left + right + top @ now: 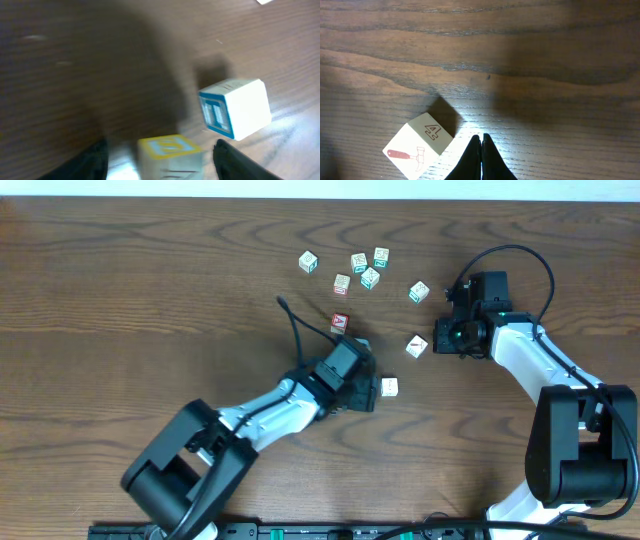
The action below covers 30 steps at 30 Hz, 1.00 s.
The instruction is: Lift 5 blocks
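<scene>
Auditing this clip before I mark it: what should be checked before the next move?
1. Left hand open: ok.
2. Yellow-topped block between its fingers, gaps both sides: ok.
3. Blue-printed block clear of those fingers: ok, though near.
4. Right hand open for a grasp: not ok, shut and empty.
5. Hammer-print block lined up with it: not ok, lies beside the fingertips.
6. Count lifted so far: cannot tell.
</scene>
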Motion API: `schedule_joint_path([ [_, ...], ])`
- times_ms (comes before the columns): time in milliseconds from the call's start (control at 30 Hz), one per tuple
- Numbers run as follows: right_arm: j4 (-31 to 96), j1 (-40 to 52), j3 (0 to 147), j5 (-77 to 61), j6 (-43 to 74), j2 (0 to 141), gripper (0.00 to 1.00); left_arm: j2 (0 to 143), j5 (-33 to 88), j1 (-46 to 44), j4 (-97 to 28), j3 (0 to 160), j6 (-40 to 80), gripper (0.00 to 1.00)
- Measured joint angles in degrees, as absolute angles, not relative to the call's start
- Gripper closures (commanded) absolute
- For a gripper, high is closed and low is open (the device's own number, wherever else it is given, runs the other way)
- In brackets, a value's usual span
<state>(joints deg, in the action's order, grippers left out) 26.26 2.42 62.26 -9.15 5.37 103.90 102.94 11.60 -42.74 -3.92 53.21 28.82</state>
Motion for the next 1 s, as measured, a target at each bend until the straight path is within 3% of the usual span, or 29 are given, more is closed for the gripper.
schedule_joint_path([
  [200,26.2,2.4,62.3,-9.1,5.4,103.9,0.99,95.5,11.2,-38.2,-6.8,53.2,25.7,0.18],
  [400,22.9,2.5,62.3,-9.1,5.2,103.9,0.99,88.5,9.2,-33.9,-10.4,53.2,22.3,0.18],
  [1000,16.5,5.9,63.2,-9.1,5.2,109.4,0.99,88.2,6.4,-21.4,-16.8,53.2,16.0,0.18],
])
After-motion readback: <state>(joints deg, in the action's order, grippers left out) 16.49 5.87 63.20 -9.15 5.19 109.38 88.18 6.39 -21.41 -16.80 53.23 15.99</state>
